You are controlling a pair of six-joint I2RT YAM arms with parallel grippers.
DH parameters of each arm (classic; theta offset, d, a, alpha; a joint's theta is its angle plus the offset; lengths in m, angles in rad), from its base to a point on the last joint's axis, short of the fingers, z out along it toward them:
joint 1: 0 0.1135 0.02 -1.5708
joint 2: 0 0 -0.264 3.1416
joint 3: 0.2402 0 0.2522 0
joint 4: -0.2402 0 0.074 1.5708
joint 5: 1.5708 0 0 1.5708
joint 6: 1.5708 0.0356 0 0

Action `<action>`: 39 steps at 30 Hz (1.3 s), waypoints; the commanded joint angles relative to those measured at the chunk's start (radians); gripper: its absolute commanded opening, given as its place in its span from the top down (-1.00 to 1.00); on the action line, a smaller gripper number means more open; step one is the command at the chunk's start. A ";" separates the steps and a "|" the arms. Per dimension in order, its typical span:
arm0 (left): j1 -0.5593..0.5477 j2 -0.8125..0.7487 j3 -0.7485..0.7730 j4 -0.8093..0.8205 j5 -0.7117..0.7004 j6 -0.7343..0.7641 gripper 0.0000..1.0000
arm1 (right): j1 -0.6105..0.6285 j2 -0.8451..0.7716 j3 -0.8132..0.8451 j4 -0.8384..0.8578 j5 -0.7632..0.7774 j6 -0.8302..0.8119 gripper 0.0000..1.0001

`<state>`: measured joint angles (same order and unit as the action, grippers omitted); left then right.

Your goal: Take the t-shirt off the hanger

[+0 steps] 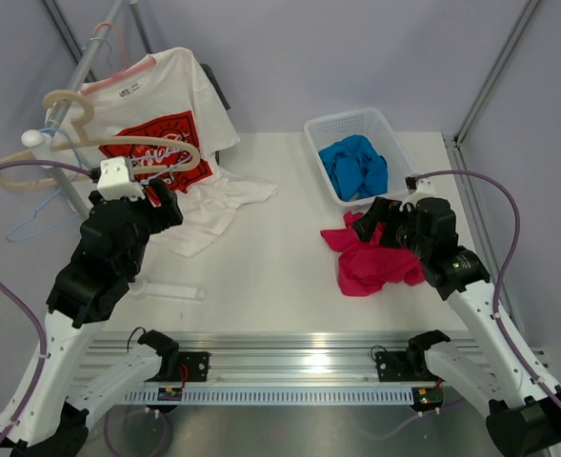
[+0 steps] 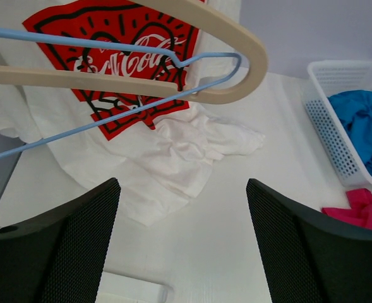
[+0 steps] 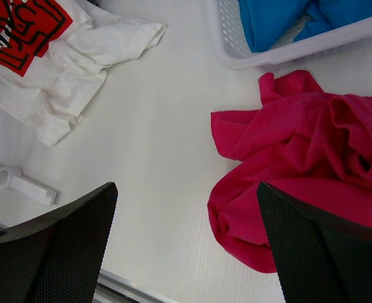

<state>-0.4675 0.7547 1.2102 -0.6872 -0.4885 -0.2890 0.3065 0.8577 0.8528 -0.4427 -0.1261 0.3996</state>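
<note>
The t-shirt (image 1: 375, 262) lies crumpled on the bench (image 1: 261, 257) at the right, just near of the white basket (image 1: 318, 133), fully off the hanger (image 2: 78, 77), which hangs bare at the far left. The left fingers (image 2: 66, 252) stand apart and empty below the hanger; the right fingers (image 3: 318, 252) spread wide over the t-shirt, grasping nothing. The removal looks unfinished, with the white t-shirt still hanging

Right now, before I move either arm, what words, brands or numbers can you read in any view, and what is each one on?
"Coca-Cola": white script inside the red print on the white t-shirt.
Neck label of that shirt: dark lettering, too small to read.
Magenta t-shirt, wooden hanger, white basket: no text visible on any of them.
</note>
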 commanded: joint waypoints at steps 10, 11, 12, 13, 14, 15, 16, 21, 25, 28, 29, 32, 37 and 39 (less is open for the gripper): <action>0.001 -0.046 -0.109 0.216 0.074 0.037 -0.54 | -0.001 -0.025 -0.014 0.050 -0.040 -0.033 -0.99; 0.001 -0.046 -0.115 0.259 0.120 0.037 -0.44 | -0.001 -0.028 -0.015 0.055 -0.041 -0.033 -0.99; 0.000 -0.029 -0.110 0.261 0.151 0.024 -0.33 | -0.001 -0.037 -0.020 0.059 -0.044 -0.027 -0.99; 0.001 -0.006 -0.101 0.259 0.201 0.024 -0.13 | -0.001 -0.045 -0.024 0.064 -0.050 -0.022 -0.99; 0.001 0.050 -0.074 0.238 0.217 0.025 0.01 | -0.001 -0.055 -0.031 0.077 -0.056 -0.016 -0.99; 0.001 0.081 -0.058 0.224 0.225 0.019 0.57 | -0.001 -0.062 -0.035 0.085 -0.061 -0.015 -0.99; 0.000 0.133 -0.038 0.209 0.225 0.019 0.96 | -0.001 -0.063 -0.035 0.090 -0.063 -0.016 -0.99; -0.002 0.222 -0.032 0.244 0.191 0.014 1.00 | -0.001 -0.059 -0.028 0.099 -0.061 -0.027 -0.99; -0.003 0.300 0.023 0.290 0.090 0.025 1.00 | -0.001 -0.048 -0.049 0.137 -0.082 -0.015 -0.99; -0.003 0.356 0.080 0.319 0.004 0.051 1.00 | -0.001 -0.043 -0.060 0.153 -0.086 -0.022 -0.99; -0.003 0.365 0.100 0.327 -0.007 0.068 1.00 | -0.001 -0.045 -0.058 0.154 -0.084 -0.025 -0.99; -0.003 0.406 0.120 0.379 -0.059 0.097 1.00 | -0.001 -0.051 -0.046 0.147 -0.089 -0.027 -0.99; -0.003 0.489 0.170 0.439 -0.033 0.111 1.00 | -0.001 -0.088 -0.052 0.147 -0.083 -0.034 -0.99; -0.003 0.524 0.198 0.442 -0.039 0.113 1.00 | -0.001 -0.092 -0.052 0.139 -0.081 -0.041 -0.99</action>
<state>-0.4690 1.2331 1.3537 -0.3225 -0.4976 -0.1986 0.3065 0.7864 0.8001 -0.3336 -0.1867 0.3901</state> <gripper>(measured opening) 0.002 0.993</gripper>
